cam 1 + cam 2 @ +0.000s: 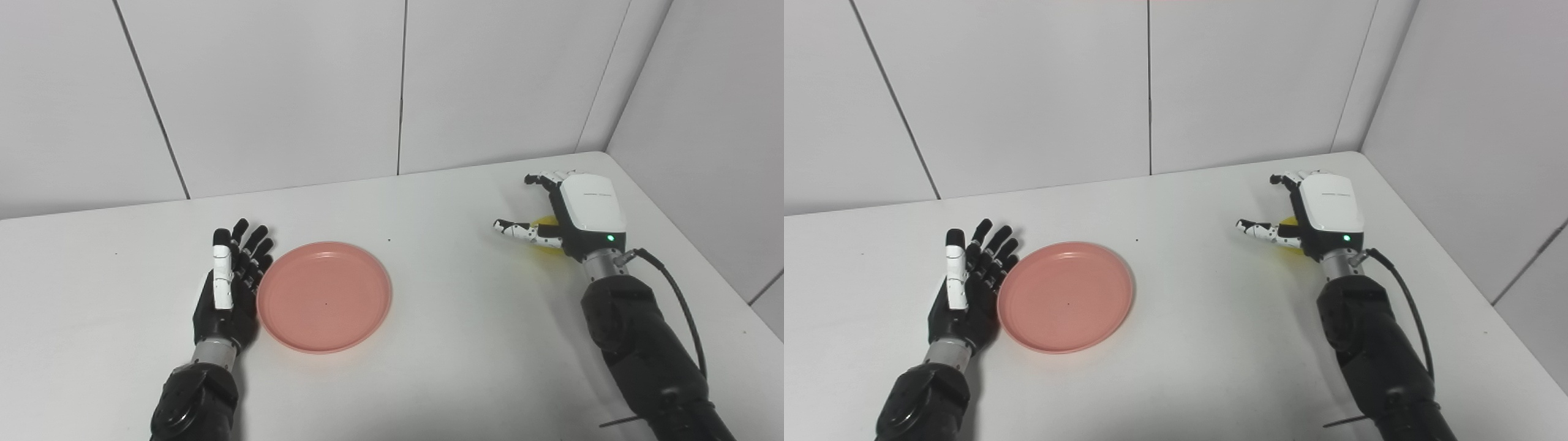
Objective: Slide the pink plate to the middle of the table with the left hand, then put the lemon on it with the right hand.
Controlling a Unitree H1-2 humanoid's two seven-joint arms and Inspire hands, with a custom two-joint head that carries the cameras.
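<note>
Nearest the cameras, both forearms are cut off by the bottom edge. The left robot hand point(228, 288) lies edge-on on the white surface point(465, 318), fingers straight and spread, holding nothing, its palm side against the left rim of the pink plate point(324, 296). Whether the fingers actually press on the rim is hard to tell. The plate sits flat, left of the surface's middle, and carries nothing.

Farther back and well to the right, the right robot hand point(566, 217) hovers with its fingers curved apart over the lemon point(544, 224). Only a sliver of yellow shows between thumb and palm; the white back shell hides the rest, so contact with the fruit cannot be made out. Faint grey lettering on that shell is too small to read. A green light glows near the wrist, and a black cable point(680, 300) loops beside the forearm.
</note>
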